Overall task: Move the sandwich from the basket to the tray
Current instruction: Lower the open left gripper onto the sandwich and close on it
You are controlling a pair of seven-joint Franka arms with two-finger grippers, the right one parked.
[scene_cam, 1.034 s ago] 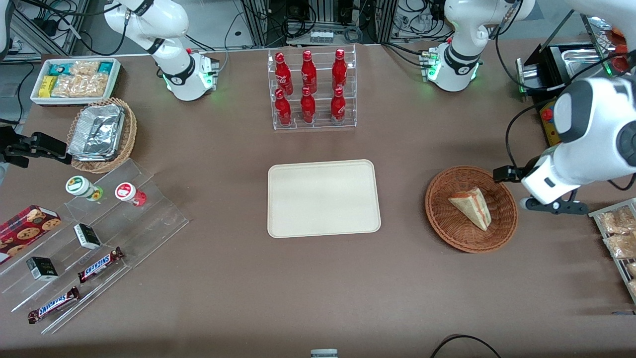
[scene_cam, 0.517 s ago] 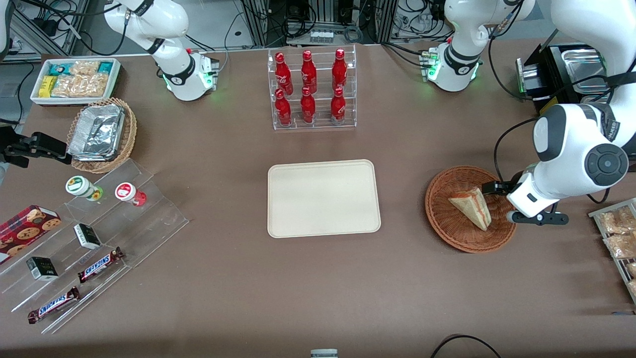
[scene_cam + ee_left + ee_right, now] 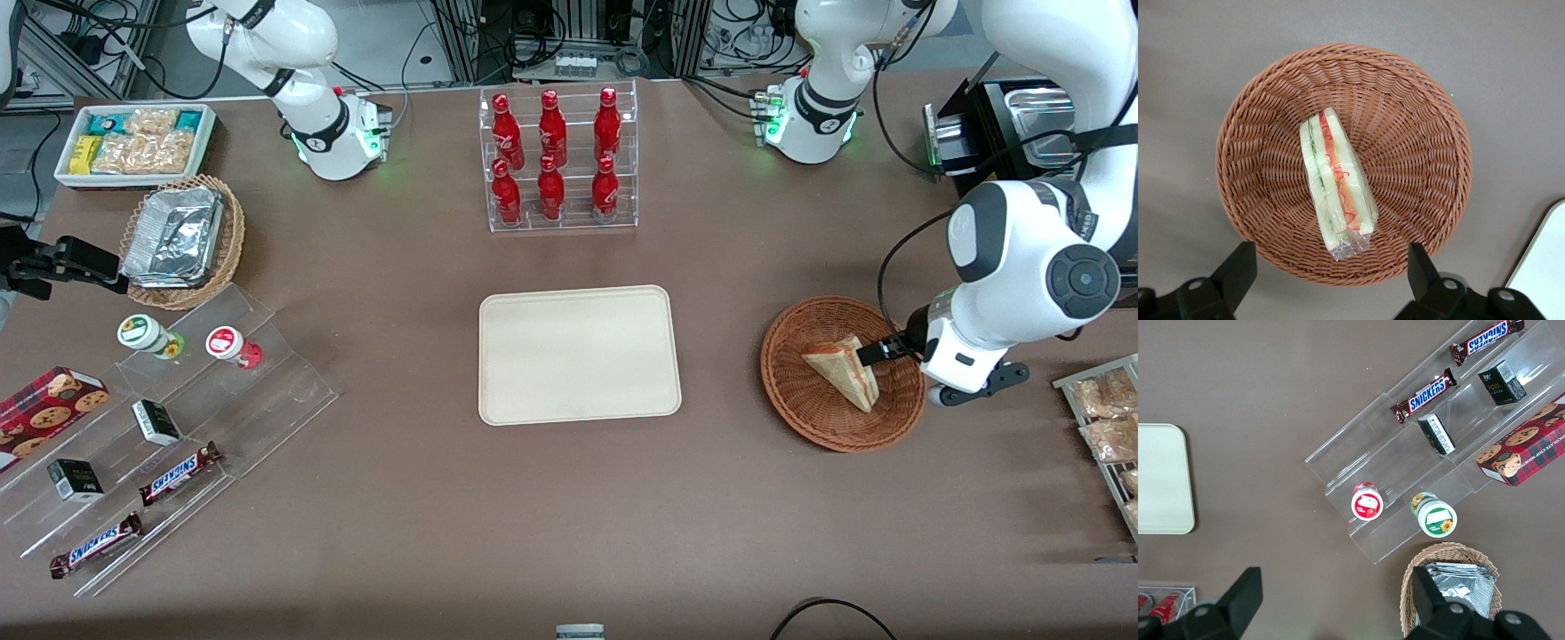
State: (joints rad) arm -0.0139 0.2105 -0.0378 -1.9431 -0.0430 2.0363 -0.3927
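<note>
I find the small triangular sandwich (image 3: 1336,180), pale bread with red-orange and green filling wrapped in clear film, lying in the round reddish-brown woven wicker basket (image 3: 1425,133), near its middle and not yet lifted. In the front view the sandwich (image 3: 845,372) sits in the basket (image 3: 800,413), which stands well apart from the flat cream-beige rectangular tray (image 3: 578,354), toward my working arm's end of the table.

My left gripper (image 3: 1331,267) hangs above the basket, over the sandwich's wrapped end. Its black fingers (image 3: 1238,263) stand wide apart with nothing between them.

Handling assessment: I judge the item light, soft and easily crushed; the film is likely slippery and may crinkle under the pads. I would take hold across the two bread faces at mid-length, where the wedge is thickest, with the cut filling side left untouched. A light closing force should suffice. The loose tail of film is no sound hold. The basket's sloping weave may let the wedge slide as the fingers close.
</note>
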